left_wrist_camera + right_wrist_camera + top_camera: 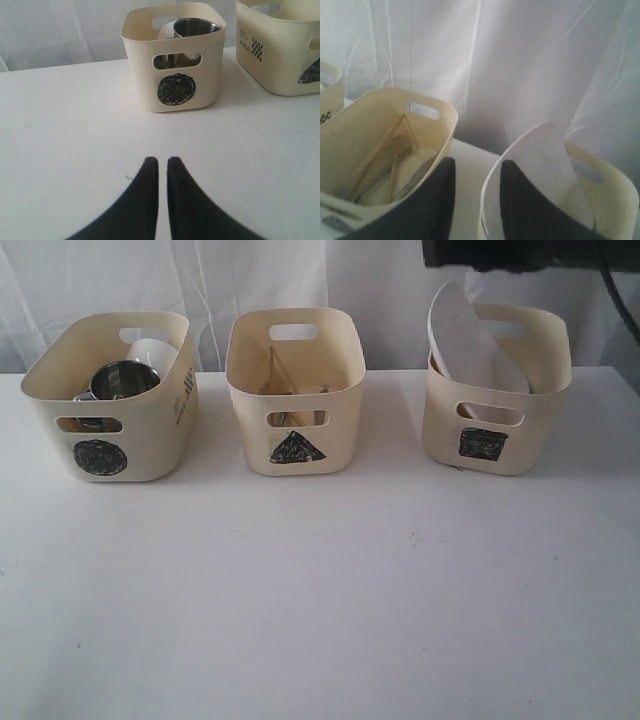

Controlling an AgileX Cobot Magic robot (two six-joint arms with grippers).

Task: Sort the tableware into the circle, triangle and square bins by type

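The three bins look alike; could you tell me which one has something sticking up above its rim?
The square bin: its plate leans up past the rim; the circle bin and triangle bin keep theirs inside.

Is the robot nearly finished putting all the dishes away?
Nearly, it looks. Done: a steel mug sits in the circle bin, chopsticks in the triangle bin, and the white plate leans in the square bin. In hand: nothing clearly; the right fingers hang apart by the plate, the left fingers are shut and empty. Left: no dishes show on the table.
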